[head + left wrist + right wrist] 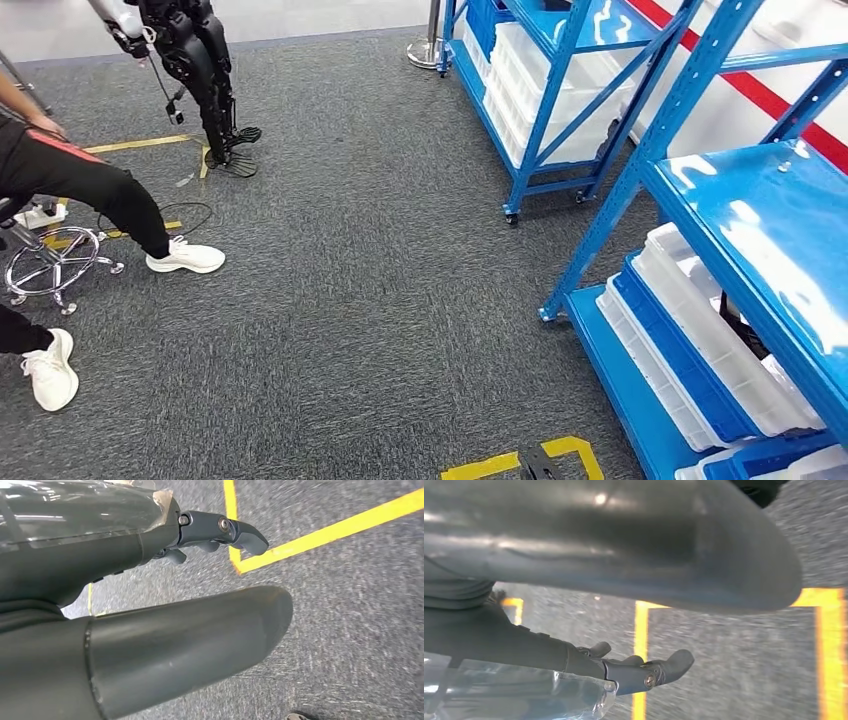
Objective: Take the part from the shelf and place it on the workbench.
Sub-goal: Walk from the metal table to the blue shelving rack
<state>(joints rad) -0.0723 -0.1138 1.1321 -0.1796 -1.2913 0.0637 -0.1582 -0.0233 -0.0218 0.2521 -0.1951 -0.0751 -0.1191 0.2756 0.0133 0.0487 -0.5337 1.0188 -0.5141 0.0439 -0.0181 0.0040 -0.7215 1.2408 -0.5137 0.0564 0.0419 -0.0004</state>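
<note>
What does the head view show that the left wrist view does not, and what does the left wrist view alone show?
Head view alone: blue shelves holding white and blue bins, a seated person's legs in white shoes, a chair base, and another dark robot standing on the carpet.
Left wrist view alone: the left robot hand, hanging over the floor and holding nothing, fingers loosely curled.
Both share: the grey carpet and yellow floor tape.
</note>
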